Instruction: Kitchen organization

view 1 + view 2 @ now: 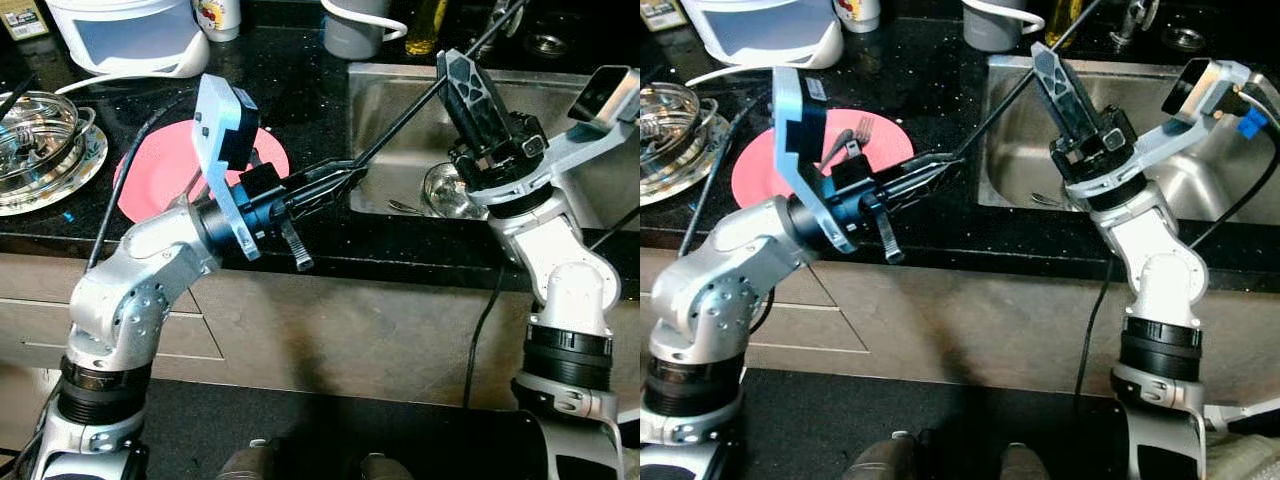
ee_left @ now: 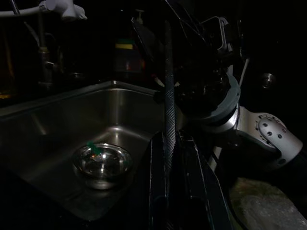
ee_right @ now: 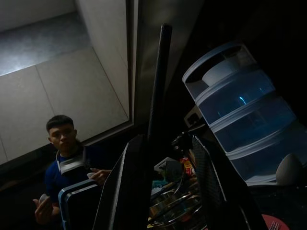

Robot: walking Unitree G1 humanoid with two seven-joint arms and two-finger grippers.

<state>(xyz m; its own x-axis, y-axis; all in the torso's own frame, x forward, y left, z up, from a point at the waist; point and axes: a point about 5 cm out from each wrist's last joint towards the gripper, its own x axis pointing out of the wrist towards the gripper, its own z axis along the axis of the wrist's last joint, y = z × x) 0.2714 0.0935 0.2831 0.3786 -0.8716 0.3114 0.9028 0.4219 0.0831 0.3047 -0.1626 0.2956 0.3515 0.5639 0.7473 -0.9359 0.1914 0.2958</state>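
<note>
The left pincer (image 1: 335, 180) reaches level across the black surface (image 1: 300, 90) toward the sink (image 1: 400, 110), its fingers closed narrow on one long black rod (image 1: 420, 105) that slants up over the basin; the right pincer (image 1: 1055, 75) is raised over the sink, fingers pointing up, with the rod between them, though I cannot tell its grip; one pink plate (image 1: 760, 165) carries one fork (image 1: 860, 130); one steel bowl (image 2: 101, 162) sits in the sink; no writing is legible.
</note>
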